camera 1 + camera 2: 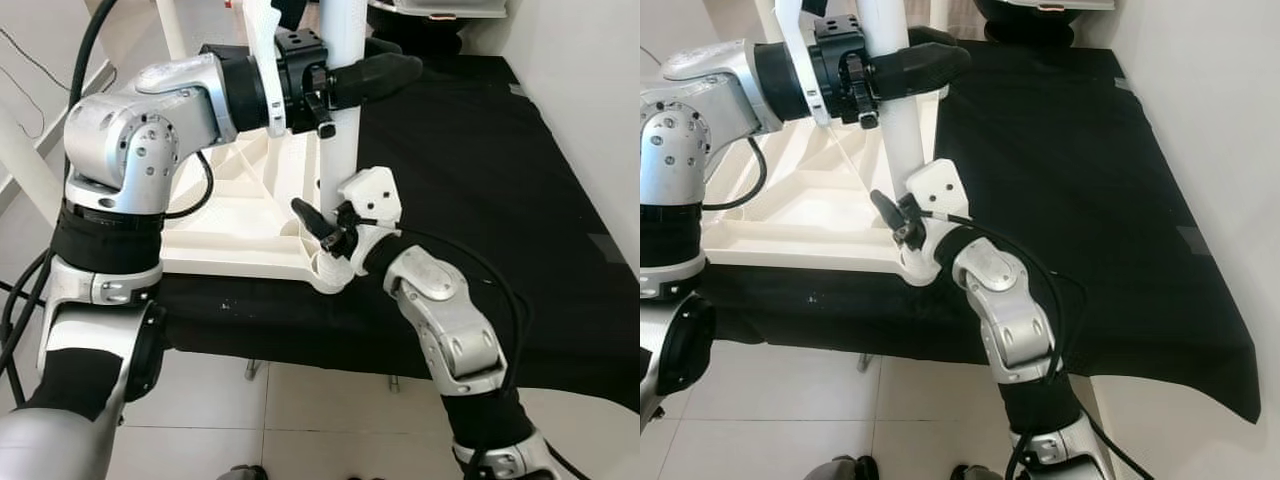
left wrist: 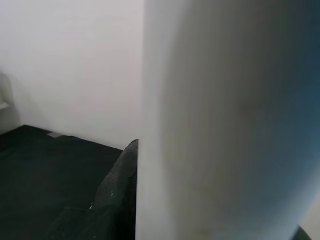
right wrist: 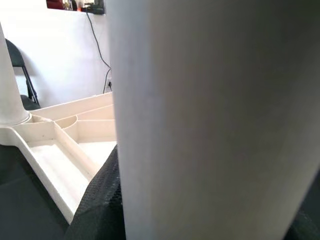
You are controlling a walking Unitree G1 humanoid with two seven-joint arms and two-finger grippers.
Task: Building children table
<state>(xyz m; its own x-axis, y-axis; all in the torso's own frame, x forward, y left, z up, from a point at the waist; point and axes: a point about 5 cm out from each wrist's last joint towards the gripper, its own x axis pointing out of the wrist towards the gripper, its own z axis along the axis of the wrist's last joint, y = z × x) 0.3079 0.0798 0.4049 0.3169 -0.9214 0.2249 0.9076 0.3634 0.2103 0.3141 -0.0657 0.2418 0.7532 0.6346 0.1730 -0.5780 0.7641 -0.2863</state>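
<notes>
The white table leg (image 1: 340, 110) stands upright, its top cut off by the upper edge of both eye views and its foot hidden behind the right gripper (image 1: 335, 232). In the two wrist views the leg is a blurred white column so close that its surface cannot be read.

The overturned white table top (image 1: 235, 215), ribbed underside up, lies on a black cloth (image 1: 480, 170); its far side is cut off behind the left arm. A second leg (image 3: 10, 85) stands at a far corner of the top, seen past the right gripper's fingers in the right wrist view.

The left gripper (image 1: 345, 82) reaches in sideways and pinches the leg high up: one black finger (image 1: 375, 75) crosses the near face of the leg, while the opposing finger is behind the column, its tip showing past it. The left wrist view shows one dark fingertip (image 2: 117, 190) pressed against the leg.

The right gripper sits at the base of the leg, just above the corner socket of the table top. One finger (image 1: 312, 220) lies against the leg's near-left side; the other is behind the leg. In the right wrist view a black finger (image 3: 100, 200) touches the column, so these jaws also clasp the leg.
</notes>
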